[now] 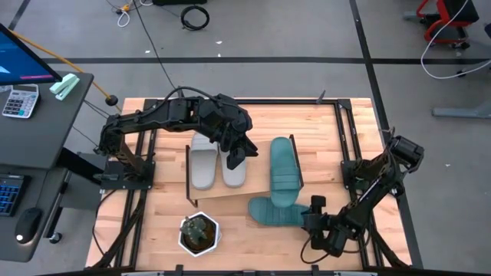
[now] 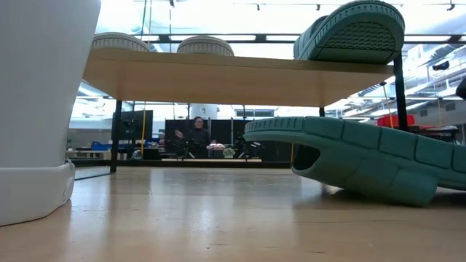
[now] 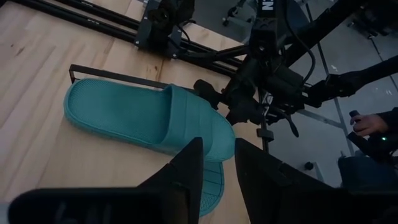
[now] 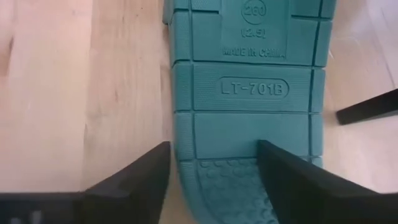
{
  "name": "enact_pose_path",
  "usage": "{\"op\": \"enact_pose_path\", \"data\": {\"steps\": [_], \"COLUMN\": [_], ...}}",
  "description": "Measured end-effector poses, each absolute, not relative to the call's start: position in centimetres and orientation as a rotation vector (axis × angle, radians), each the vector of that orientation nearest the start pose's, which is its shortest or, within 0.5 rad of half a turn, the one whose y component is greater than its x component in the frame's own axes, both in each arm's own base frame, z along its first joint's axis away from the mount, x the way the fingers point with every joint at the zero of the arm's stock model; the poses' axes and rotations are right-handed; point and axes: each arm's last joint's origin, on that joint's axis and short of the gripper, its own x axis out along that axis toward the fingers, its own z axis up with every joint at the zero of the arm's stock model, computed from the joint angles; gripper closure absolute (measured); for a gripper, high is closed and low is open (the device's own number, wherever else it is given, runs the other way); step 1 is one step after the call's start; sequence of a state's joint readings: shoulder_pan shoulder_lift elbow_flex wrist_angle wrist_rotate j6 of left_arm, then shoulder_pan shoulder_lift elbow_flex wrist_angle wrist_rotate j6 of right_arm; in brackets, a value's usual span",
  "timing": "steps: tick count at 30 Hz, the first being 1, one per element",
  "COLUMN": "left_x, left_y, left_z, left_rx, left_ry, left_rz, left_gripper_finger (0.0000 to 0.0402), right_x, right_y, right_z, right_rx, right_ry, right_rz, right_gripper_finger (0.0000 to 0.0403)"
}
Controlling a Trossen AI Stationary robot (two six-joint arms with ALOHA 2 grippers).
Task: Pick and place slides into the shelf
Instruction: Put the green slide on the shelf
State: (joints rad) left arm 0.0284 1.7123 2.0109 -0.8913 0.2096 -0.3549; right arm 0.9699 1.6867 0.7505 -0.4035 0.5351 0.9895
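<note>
Right pincer (image 4: 211,180) part-open over one edge of overturned teal slide (image 4: 249,93), nothing clamped yet; left pincer (image 3: 217,168) part-open, empty; shallow bite risks slipping onto tabletop (image 4: 74,81).

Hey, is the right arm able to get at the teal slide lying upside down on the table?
Probably yes: the right gripper sits open right at the upturned teal slide, one finger beside the sole and the other over it, nothing between.

You've got grey floor (image 1: 307,46) with black cables (image 1: 194,15), a dark side desk (image 1: 38,115) holding a calculator (image 1: 19,100), ceiling strip lights (image 2: 240,36), a seated person (image 2: 196,135) far back.
</note>
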Motion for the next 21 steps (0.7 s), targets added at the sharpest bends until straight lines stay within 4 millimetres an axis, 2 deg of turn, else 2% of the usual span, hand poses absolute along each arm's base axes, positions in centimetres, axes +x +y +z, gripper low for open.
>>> {"op": "enact_pose_path", "data": {"steps": [10,16,21], "left_x": [35.3,35.3,35.3], "left_y": [0.1,0.1,0.1], "left_z": [44.0,44.0,44.0], "left_rx": [-0.411,-0.409,-0.409], "left_ry": [0.623,0.622,0.621], "left_rz": [-0.078,-0.079,-0.079], "left_gripper_finger": [0.0308,0.031,0.0312], "right_x": [16.1,16.8,16.9], "right_y": [21.2,22.4,24.0], "right_z": [11.1,12.5,14.8], "right_rx": [-0.013,-0.009,0.015], "right_ry": [1.005,1.025,1.085], "right_rz": [-0.09,-0.064,-0.038], "right_gripper_finger": [0.0351,0.0376,0.0401]}}
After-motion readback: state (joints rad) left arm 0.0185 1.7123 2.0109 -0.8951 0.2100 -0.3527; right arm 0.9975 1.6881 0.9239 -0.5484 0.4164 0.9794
